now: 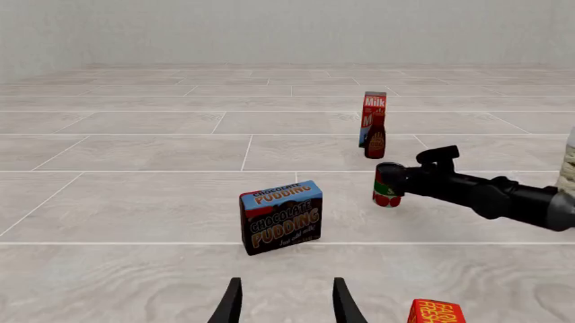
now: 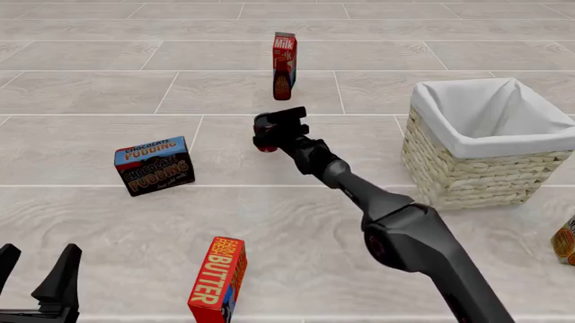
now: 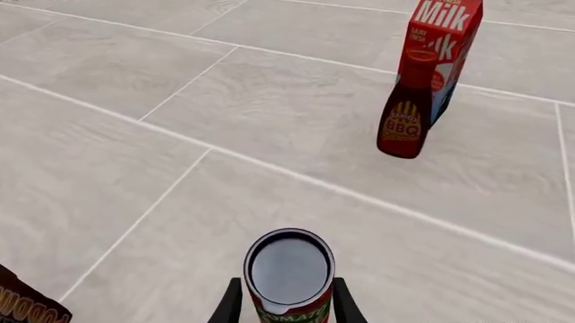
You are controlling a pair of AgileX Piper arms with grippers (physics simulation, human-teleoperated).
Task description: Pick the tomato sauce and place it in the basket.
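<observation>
the right claw (image 3: pixel 284 304) is clamped on the tomato sauce (image 3: pixel 289 272), apparently lifted off the floor; carrying to the basket (image 2: pixel 485 145), to the claw's right, remains. left claw (image 1: pixel 285 301) is apart, idle.

Simulated room: bare tiled floor (image 2: pixel 90 87)

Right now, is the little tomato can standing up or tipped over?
Standing up. The tomato sauce is vertical in the left wrist view, its lid on top, with the right gripper fingers on either side of it.
</observation>
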